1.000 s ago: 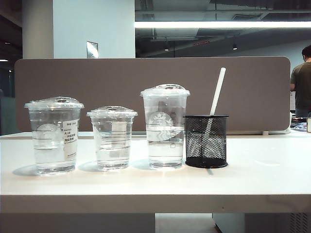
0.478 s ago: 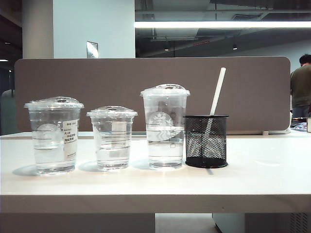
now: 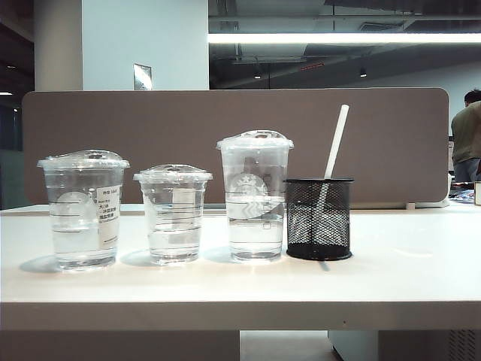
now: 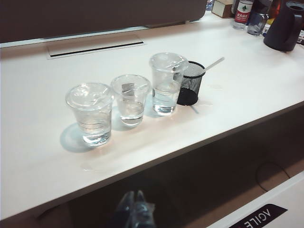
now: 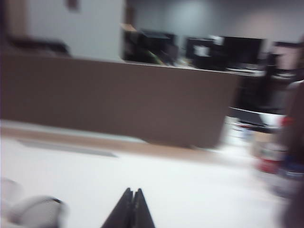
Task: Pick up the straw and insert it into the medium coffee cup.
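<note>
The left gripper (image 4: 133,209) sits low at the near edge of its own wrist view, below the front lip of the white table (image 4: 42,128), its two dark fingers pressed together with nothing between them; it holds nothing and hangs well short of the cups. The right gripper (image 5: 132,209) shows in its blurred wrist view as two dark fingers meeting in a point, closed and empty, above the pale tabletop and facing a brown partition (image 5: 118,99). Neither gripper appears in the exterior view. In that view, taking the tall slim clear cup (image 3: 255,197) with its round logo as the centre of a clock face, the black mesh pen holder (image 3: 319,219) stands just beside it at 3 o'clock, and the straw (image 3: 335,143) rises out of the holder, leaning toward 1 o'clock, its top higher than any lid. At 9 o'clock of the tall cup stands the short clear cup (image 3: 173,213), and farther out along 9 o'clock the medium coffee cup (image 3: 83,209), wide, domed lid on, with a white printed sticker on its side. All three cups hold some clear liquid. Seen from the left wrist, the medium coffee cup (image 4: 90,113) is the nearest of the row, and the straw (image 4: 213,63) juts from the holder at the far end.
</note>
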{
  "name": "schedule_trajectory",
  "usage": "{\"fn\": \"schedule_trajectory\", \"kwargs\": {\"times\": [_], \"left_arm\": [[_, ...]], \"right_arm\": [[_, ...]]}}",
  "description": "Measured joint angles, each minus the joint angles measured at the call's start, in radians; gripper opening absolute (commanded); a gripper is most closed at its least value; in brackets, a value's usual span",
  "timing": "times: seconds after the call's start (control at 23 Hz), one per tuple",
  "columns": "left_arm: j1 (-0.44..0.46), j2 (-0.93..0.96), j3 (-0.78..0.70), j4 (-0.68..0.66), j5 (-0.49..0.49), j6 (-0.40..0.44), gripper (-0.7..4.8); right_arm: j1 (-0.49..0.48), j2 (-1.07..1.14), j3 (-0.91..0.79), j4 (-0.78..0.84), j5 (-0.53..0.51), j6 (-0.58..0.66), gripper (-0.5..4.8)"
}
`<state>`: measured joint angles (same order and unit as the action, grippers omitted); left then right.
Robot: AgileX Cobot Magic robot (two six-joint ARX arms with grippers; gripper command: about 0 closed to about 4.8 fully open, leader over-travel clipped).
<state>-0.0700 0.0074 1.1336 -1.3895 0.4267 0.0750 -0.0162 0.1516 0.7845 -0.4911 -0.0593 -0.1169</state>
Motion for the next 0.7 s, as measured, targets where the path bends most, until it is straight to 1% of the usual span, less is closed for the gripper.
{"fn": "schedule_trajectory", "kwargs": {"times": [0.04, 0.09, 0.13, 0.17, 0.22, 0.26, 0.3, 0.35, 0.39, 0.43, 0.48, 0.52, 0.57, 0.65, 0.7], "left_arm": [[0.0, 0.0, 0.0, 0.0, 0.001, 0.0, -0.05], [0.0, 0.0, 0.0, 0.0, 0.0, 0.0, -0.05], [0.0, 0.0, 0.0, 0.0, 0.001, 0.0, -0.05], [0.0, 0.0, 0.0, 0.0, 0.0, 0.0, -0.05], [0.0, 0.0, 0.0, 0.0, 0.0, 0.0, -0.05], [0.0, 0.0, 0.0, 0.0, 0.001, 0.0, -0.05], [0.0, 0.0, 0.0, 0.0, 0.0, 0.0, -0.05], [0.0, 0.0, -0.001, 0.0, 0.001, 0.0, -0.05], [0.0, 0.0, -0.006, 0.001, 0.001, 0.0, -0.05], [0.0, 0.0, -0.011, -0.003, 0.0, 0.0, -0.05], [0.0, 0.0, -0.011, -0.003, 0.0, 0.0, -0.05], [0.0, -0.001, -0.011, -0.002, -0.001, 0.0, -0.05], [0.0, 0.0, -0.013, -0.001, -0.003, 0.0, -0.05], [0.0, 0.0, -0.018, -0.004, -0.006, 0.0, -0.05], [0.0, 0.0, -0.023, -0.006, -0.01, 0.0, -0.05]], "right_arm": [[0.0, 0.051, 0.065, -0.05, 0.025, -0.045, -0.05], [0.0, 0.171, 0.189, -0.153, 0.058, -0.116, -0.05], [0.0, 0.256, 0.258, -0.205, 0.064, -0.154, -0.05], [0.0, 0.365, 0.345, -0.294, 0.067, -0.193, -0.05], [0.0, 0.439, 0.401, -0.319, 0.067, -0.216, -0.04], [0.0, 0.564, 0.489, -0.32, 0.064, -0.248, -0.04], [0.0, 0.625, 0.529, -0.308, 0.06, -0.261, -0.01], [-0.002, 0.727, 0.581, -0.25, 0.058, -0.27, 0.01], [-0.008, 0.778, 0.594, -0.191, 0.053, -0.273, 0.01], [-0.019, 0.85, 0.595, -0.089, 0.032, -0.273, 0.0], [-0.03, 0.897, 0.594, -0.032, 0.001, -0.272, 0.0], [-0.04, 0.98, 0.595, 0.056, -0.064, -0.245, 0.0], [-0.044, 1.068, 0.588, 0.128, -0.122, -0.185, 0.0], [-0.05, 1.137, 0.56, 0.167, -0.154, -0.137, 0.0], [-0.05, 1.189, 0.509, 0.228, -0.159, -0.12, 0.0]]}}
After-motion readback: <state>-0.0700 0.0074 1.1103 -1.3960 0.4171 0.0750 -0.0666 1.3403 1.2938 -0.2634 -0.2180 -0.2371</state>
